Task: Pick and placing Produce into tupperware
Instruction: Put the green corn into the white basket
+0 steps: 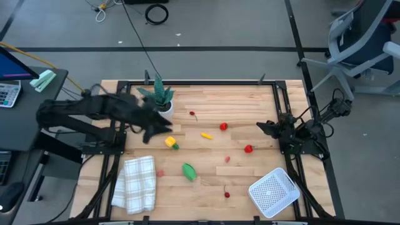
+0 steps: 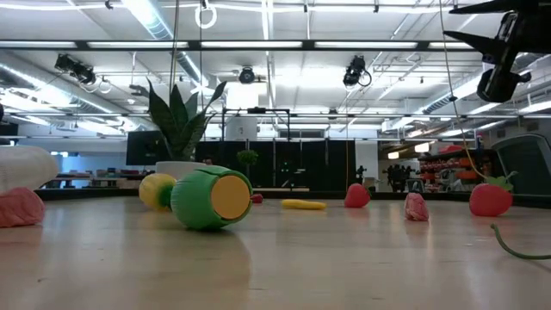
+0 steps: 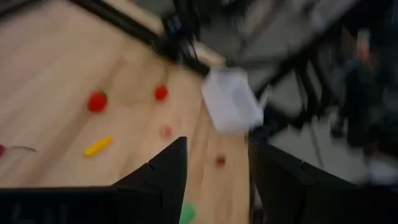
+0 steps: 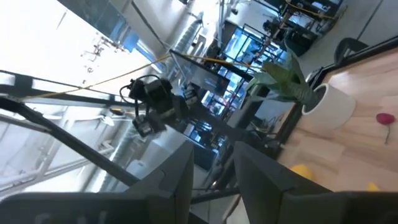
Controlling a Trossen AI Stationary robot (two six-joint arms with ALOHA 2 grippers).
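Observation:
The white gridded tupperware (image 1: 274,190) sits at the table's near right corner, also in the left wrist view (image 3: 230,102). Produce lies scattered on the wood: a green piece (image 1: 189,170) (image 2: 207,198), a yellow piece (image 1: 170,142), a longer yellow one (image 1: 206,134) (image 3: 98,145), and several small red pieces such as one (image 1: 249,149) and another (image 1: 224,126). My left gripper (image 1: 155,130) (image 3: 217,180) hovers open above the table beside the potted plant, just beyond the yellow piece. My right gripper (image 1: 267,128) (image 4: 214,180) waits open at the right side, raised.
A green plant in a white pot (image 1: 161,100) stands at the far left of the table, right by my left arm. A white checked cloth (image 1: 134,182) lies at the near left. Dark frame rails (image 1: 281,106) border both sides.

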